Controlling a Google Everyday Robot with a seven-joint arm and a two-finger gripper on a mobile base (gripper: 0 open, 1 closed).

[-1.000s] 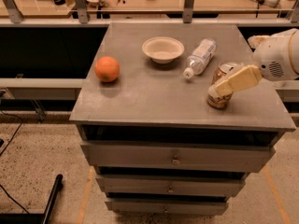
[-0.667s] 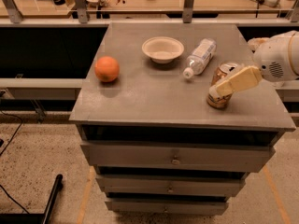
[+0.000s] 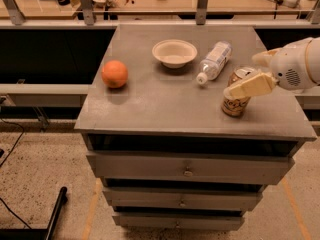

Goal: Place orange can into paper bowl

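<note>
The orange can point(image 3: 234, 105) stands upright near the right front of the cabinet top point(image 3: 150, 109), with the gripper point(image 3: 238, 87) at its upper half. Whether the gripper has closed on it I cannot tell. A loose, high hold could tip it, and the plastic bottle point(image 3: 214, 61) lying towards the paper bowl point(image 3: 174, 52) might get clipped.

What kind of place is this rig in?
Probably a lab or workshop: a grey drawer cabinet serves as the table, a cluttered wooden workbench stands behind, and cables trail on the floor. The gripper is at the orange can.
</note>
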